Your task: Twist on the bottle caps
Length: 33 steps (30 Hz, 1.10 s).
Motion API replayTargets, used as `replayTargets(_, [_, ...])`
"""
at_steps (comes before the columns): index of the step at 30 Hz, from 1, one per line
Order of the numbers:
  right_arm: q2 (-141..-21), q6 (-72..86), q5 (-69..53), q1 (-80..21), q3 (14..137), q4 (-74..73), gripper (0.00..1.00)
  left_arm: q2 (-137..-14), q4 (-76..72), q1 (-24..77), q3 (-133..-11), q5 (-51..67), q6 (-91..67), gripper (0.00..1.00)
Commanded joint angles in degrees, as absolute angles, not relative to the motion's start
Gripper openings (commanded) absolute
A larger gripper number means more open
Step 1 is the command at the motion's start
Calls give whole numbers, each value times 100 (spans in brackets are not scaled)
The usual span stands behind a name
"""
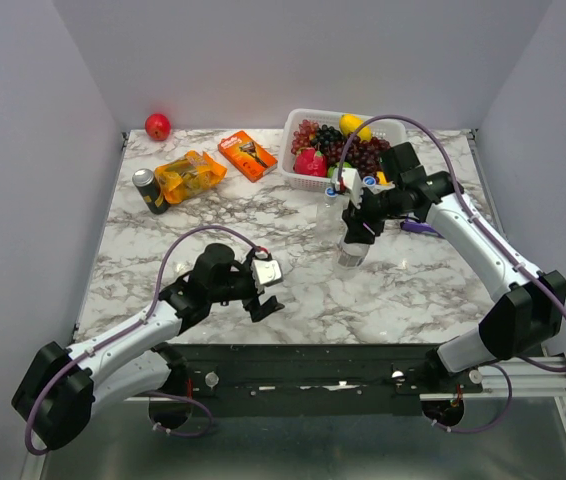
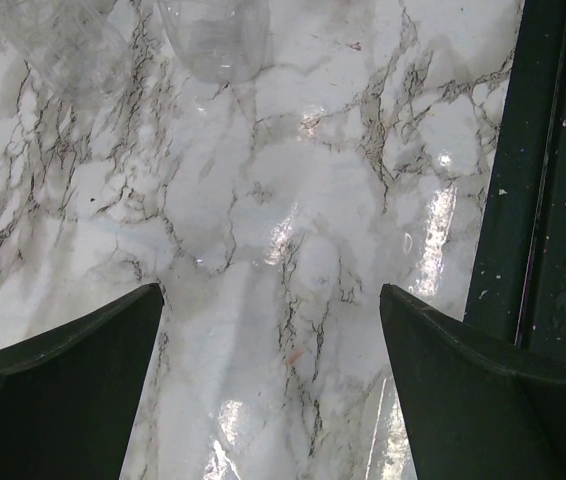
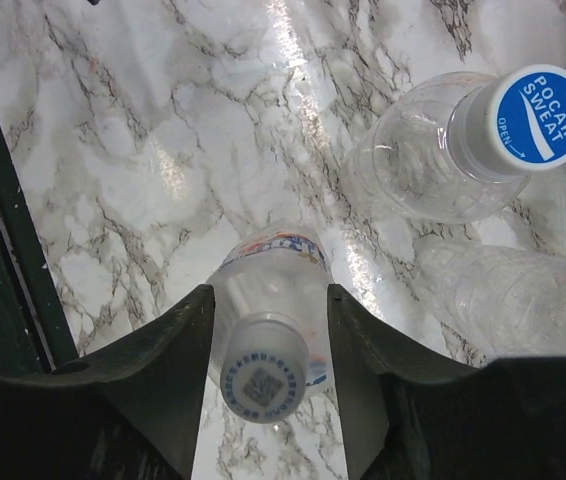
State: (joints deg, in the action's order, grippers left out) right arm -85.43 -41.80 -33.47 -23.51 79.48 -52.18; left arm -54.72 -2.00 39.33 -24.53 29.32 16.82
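Counted three small clear plastic water bottles (image 1: 351, 255) on the white-and-grey marble tabletop (image 3: 113, 150), grouped near the white slotted plastic basket (image 1: 298, 125) of fruit; found the right gripper (image 3: 269, 290) lowered over the nearest one — the upright clear bottle with the pale label band (image 3: 273, 262) — jaws parted and standing either side of its whitish round screw cap (image 3: 263, 383), a sliver of daylight on each flank, so straddling rather than clamping. Noted that cap seated square on the neck; cannot tell from above whether threaded down tight or merely resting. Noted beside it, near but apart, a second clear bottle (image 3: 413, 165) wearing a blue round cap with white lettering (image 3: 541, 115), likewise seated. Spotted a third, crumpled-looking clear bottle (image 3: 513, 295) just right of the gripper, neck hidden behind the finger in the right wrist view; cannot say capped or not. Found the left gripper (image 2: 270, 290) spread wide over bare marble near the front edge, holding nothing, well apart from the bottles. Judge the task well along — two caps visibly on, the third unconfirmed; left to do, at a guess: check the third neck and confirm tightness on the whitish cap.
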Motion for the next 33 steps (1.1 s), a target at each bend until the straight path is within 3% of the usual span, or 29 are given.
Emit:
replayTargets(1, [-8437,-4096,-3270,-2312,7936,-5124,58,-5519,-246,3894,-2593,2962,1635,99])
replayTargets(10, [-8359,-3894,-3260,-2312,8164,-5071,64,-5546,-246,3893,-2637,2945,1600,99])
replayTargets(12, [-8193,-3797,-3287,-2311,8305,-5097,71,-5563,-185,3894,-2733,2831,1608,99])
replayTargets(14, [-7999,-3692,-3383,-2312,8498,-5141,99,-5607,-167,3894,-2812,2673,1547,99])
replayTargets(20, [-7050,-2621,-2806,-2312,8289,-4545,100,-5888,333,3893,-3427,1759,1065,99])
replayTargets(25, [-6829,-1320,-744,-2303,8174,-4026,100,-6064,844,3850,-3875,758,677,99])
replayTargets(33, [-6434,-1512,-132,-2312,7637,-3516,100,-6108,694,2778,-4719,-245,-113,99])
